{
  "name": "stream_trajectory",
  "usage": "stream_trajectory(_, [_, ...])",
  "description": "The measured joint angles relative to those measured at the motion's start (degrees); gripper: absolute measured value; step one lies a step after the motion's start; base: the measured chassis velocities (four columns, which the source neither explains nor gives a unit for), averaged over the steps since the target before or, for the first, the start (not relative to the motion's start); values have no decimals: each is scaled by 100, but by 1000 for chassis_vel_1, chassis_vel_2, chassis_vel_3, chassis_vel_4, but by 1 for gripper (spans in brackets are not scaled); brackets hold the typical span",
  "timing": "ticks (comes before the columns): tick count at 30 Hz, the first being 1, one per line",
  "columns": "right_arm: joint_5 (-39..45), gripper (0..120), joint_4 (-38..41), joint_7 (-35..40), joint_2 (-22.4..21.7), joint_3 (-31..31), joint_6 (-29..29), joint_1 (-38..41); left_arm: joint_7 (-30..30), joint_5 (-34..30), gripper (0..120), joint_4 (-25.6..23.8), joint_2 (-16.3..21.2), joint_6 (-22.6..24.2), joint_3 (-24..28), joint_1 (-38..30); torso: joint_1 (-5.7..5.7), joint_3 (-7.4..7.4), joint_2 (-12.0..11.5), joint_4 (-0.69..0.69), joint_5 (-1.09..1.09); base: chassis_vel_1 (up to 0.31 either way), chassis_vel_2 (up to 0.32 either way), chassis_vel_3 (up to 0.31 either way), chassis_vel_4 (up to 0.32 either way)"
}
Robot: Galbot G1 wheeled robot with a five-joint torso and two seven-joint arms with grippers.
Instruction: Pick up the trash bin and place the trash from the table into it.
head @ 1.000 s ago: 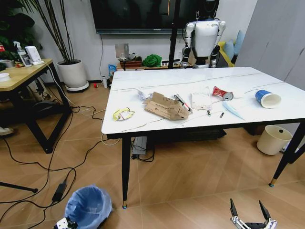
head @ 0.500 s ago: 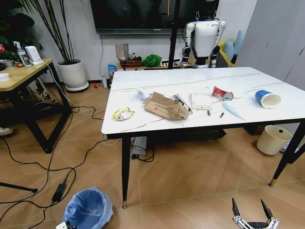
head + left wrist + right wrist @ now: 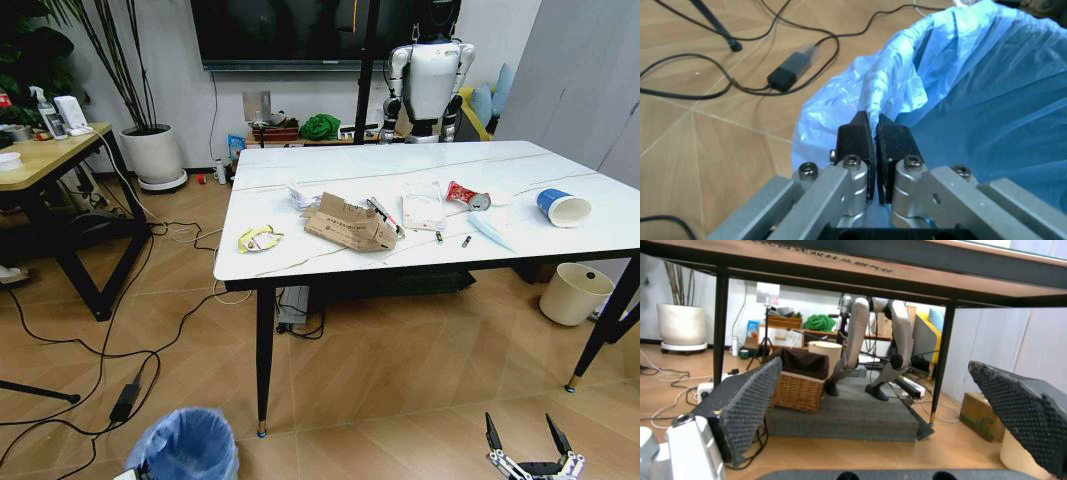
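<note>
The trash bin sits at the 7 o'clock corner of the head view, lower in frame than a second ago while table and floor hold position: the bin itself has shifted. The left gripper has its jaws pinched narrow on the bin's blue bag rim, so the pickup step appears under way. The trash lies on the table, around 12 o'clock. The right gripper hangs at 5 o'clock, jaws wide, empty.
</note>
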Motion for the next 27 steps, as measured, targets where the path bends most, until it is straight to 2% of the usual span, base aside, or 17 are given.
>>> stream_trajectory(5, [-37, 100, 102, 0, 26, 3, -19, -35, 80, -35, 0, -12, -18, -69, 23, 24, 0, 0, 0, 2, 0, 0, 0, 0, 0])
stream_trajectory(13, [-66, 100, 162, 2, 17, 30, -51, -43, 127, -215, 0, -338, 15, -39, 235, 133, 0, 0, 0, 1, 0, 0, 0, 0, 0])
stream_trajectory(20, [-123, 100, 214, 20, -20, 51, -118, -29, 151, -518, 0, -652, 104, 83, 540, 320, 0, 0, 0, 1, 0, 0, 0, 0, 0])
stream_trajectory(27, [-243, 100, 337, 110, -92, 63, -207, -26, 60, -792, 0, -1172, 237, 311, 938, 672, 0, 0, 0, 1, 0, 0, 0, 0, 0])
